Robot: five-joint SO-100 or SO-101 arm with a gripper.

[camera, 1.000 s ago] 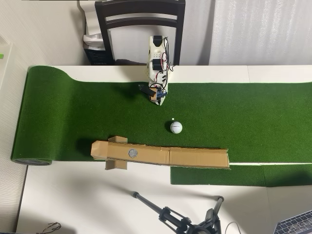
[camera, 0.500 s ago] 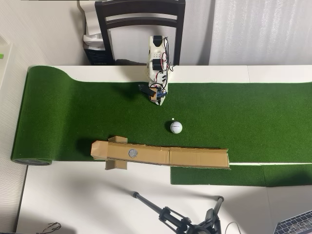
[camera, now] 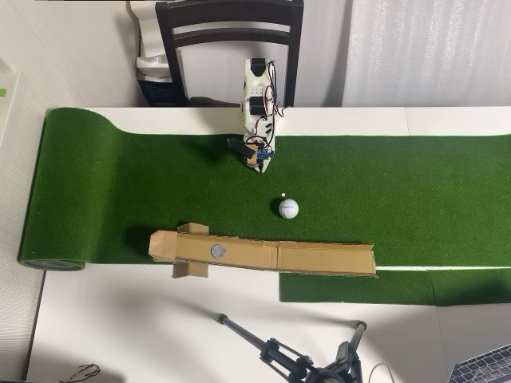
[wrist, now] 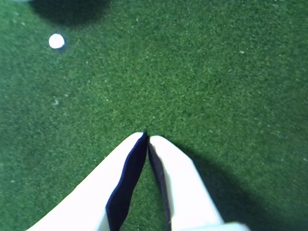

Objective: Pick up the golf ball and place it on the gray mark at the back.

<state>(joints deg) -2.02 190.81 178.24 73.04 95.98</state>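
In the overhead view the white golf ball [camera: 289, 208] rests on the green turf [camera: 399, 191], near the middle. The round gray mark [camera: 217, 250] lies on a cardboard strip [camera: 319, 257] along the turf's lower edge, to the ball's lower left. My arm is folded at the top centre, and its gripper [camera: 260, 166] points down at the turf a short way above and left of the ball. The wrist view shows the gripper [wrist: 147, 136] shut, white fingers [wrist: 178, 178] touching at the tips, nothing between them. Only the ball's edge appears there, at the top left.
A tiny white dot [camera: 283, 195] sits on the turf just above the ball and shows in the wrist view too, as the white dot [wrist: 56, 41]. A dark chair [camera: 230, 32] stands behind the arm. A black tripod [camera: 295, 359] lies on the white table below the cardboard.
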